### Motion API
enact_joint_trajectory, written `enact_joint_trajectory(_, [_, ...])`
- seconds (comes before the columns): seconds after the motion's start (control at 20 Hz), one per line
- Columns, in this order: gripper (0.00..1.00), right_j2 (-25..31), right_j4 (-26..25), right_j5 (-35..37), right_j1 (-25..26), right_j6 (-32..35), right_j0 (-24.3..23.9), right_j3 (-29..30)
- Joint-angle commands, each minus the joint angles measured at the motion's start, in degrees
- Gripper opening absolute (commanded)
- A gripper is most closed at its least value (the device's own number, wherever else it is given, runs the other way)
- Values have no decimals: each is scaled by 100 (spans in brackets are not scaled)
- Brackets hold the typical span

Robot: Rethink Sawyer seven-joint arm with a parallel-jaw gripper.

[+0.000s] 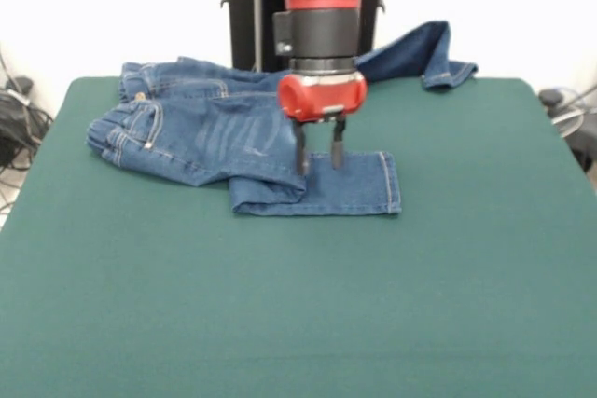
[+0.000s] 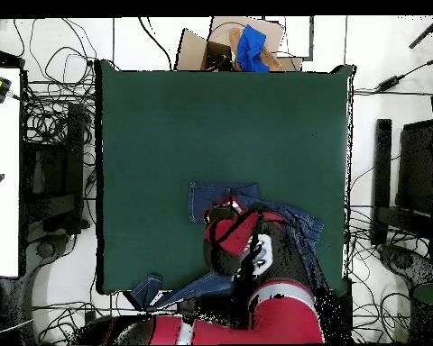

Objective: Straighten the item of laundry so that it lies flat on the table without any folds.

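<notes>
A: Jeans lie bunched toward the counter's robot-side edge, far from flat. One leg is doubled back under the jaws; the other trails off that edge.

B: And the jaws?

A: Parted, empty, tips right at the folded leg; I can't tell whether they touch it.

B: So what's left?

A: Nearly everything, I'd say: both legs and the crumpled waist need spreading. Wide bare counter lies beyond the jeans, away from that edge.
</notes>
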Motion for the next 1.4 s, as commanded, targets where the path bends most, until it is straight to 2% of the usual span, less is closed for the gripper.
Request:
enact_joint_trajectory(0.05, [100, 1466, -565, 1197, -17, -376, -1125, -19])
enact_joint_trajectory(0.25, [100, 1265, -673, 984, 284, -243, -1014, -215])
enact_joint_trajectory(0.45, [100, 709, -559, 540, 1023, 60, -480, -694])
enact_joint_trajectory(0.55, [100, 278, -335, 207, 1226, 189, -107, -863])
enact_joint_trajectory(0.65, [100, 126, -237, 107, 1312, 215, 54, -955])
enact_joint_trajectory(0.85, [100, 625, -561, 557, 1246, 84, -272, -932])
enact_joint_trajectory(0.95, [100, 674, -584, 630, 1232, 82, -291, -925])
enact_joint_trajectory(1.1, [100, 504, -452, 584, 1240, 209, -146, -902])
enact_joint_trajectory(1.4, [100, 477, -129, 973, 900, 366, 0, -520])
